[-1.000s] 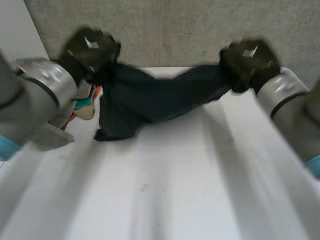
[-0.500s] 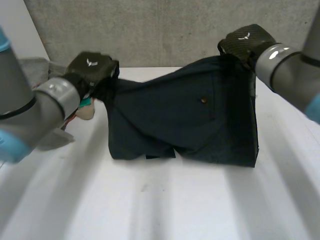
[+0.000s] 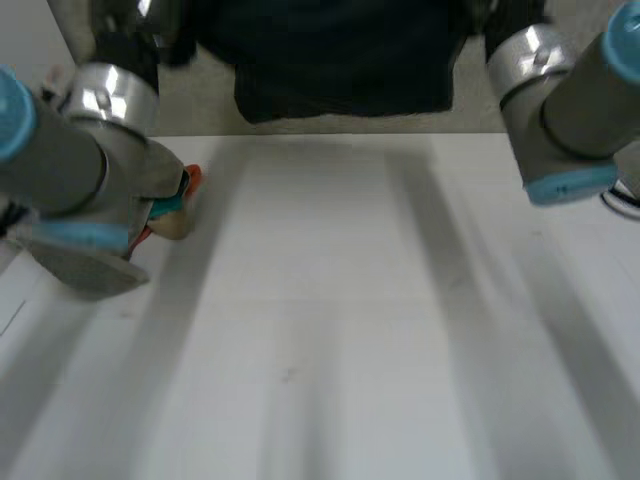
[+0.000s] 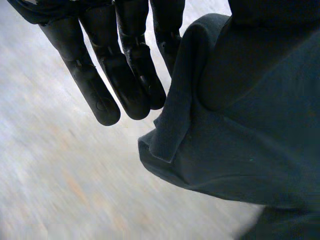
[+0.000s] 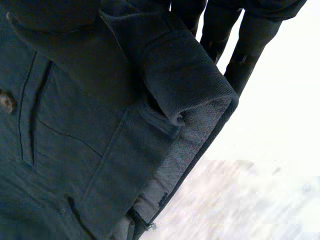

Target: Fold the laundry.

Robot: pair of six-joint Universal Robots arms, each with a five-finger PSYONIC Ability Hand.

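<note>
Shorts (image 3: 340,60) higher off table (image 3: 320,350) than before; left hand (image 4: 125,70), right hand (image 5: 215,25) fingers (image 5: 250,40) pinching them.

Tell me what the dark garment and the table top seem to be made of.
The dark garment looks like woven cloth, probably cotton twill, with a matte finish. Fine diagonal ribs show on its rolled waistband, and the pocket seams are stitched. The table top is a smooth, hard white sheet, perhaps laminate or painted board. It takes soft shadows and shows no grain.
</note>
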